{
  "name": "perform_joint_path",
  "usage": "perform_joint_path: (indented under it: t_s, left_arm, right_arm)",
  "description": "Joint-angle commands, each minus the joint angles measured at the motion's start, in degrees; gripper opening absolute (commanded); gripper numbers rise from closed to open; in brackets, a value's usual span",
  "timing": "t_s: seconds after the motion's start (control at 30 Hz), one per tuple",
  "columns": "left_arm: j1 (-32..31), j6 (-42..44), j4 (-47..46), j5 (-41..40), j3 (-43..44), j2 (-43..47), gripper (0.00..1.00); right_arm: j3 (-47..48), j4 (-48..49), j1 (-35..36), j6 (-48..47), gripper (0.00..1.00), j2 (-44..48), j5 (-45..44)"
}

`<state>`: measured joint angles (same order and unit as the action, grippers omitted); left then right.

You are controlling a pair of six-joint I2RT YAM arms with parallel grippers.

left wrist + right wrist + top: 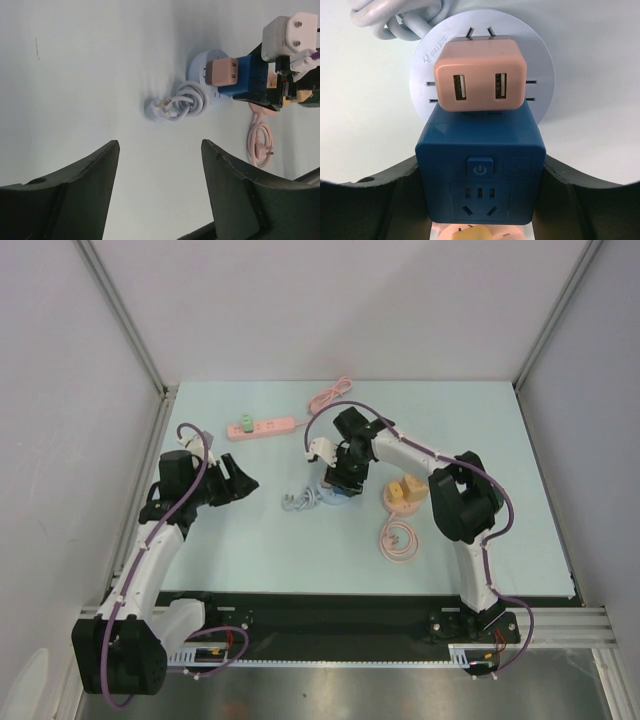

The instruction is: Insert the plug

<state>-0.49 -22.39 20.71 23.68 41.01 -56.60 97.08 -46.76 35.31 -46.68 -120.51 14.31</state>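
Table (480, 440): pale blue-green surface, flat, with a black strip along the near edge. Items lying directly on it:

- Pink power strip (262, 427), far centre-left, its pink lead (330, 395) looping off to the right toward the far edge.
- Round socket disc (200, 65), pale lavender, mid-table.
- White cord (300, 501), bundled in a coil, just left of the disc and joined to it.
- Round pink base (405, 496) carrying yellow blocks, right of centre.
- Pink coiled cable (399, 540), just in front of that base.

Pale blue-green table (250, 550) here, plain grey-white walls (330, 300) boxing it in, aluminium posts (120, 310) at the corners, even soft light throughout.
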Motion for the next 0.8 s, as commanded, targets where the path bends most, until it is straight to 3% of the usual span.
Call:
perform_joint_path:
  t_s: [0.0,0.2,0.33,0.57,0.67,0.77]
  left_arm:
    - [0.3,1.3,-2.0,2.1,0.0,0.9,0.72]
    - [0.3,2.9,-2.8,5.3,0.0,1.5,0.75]
    - [0.3,3.8,-2.8,7.3,0.3,1.5,0.79]
    - [-0.1,4.1,-3.4,8.8,0.0,1.0,0.80]
    - [-1.3,4.8,-3.5,8.7,0.0,1.1,0.80]
    - [-2.9,5.6,-3.4,9.4,0.3,0.6,0.80]
  right_arm:
    - [-1.7,2.2,-2.4,0.4,0.49,0.3,-10.1]
    - [-1.5,5.7,-2.8,2.3,0.70,2.9,-8.4]
    - [-3.0,11.4,-3.1,5.3,0.99,6.5,-8.7]
    - [-11.2,19.5,-2.7,9.8,1.00,17.7,-11.2]
    - [-15.8,24.9,-2.4,14.7,1.00,25.5,-17.4]
    - [-19.0,26.1,-3.7,22.7,1.00,33.3,-16.7]
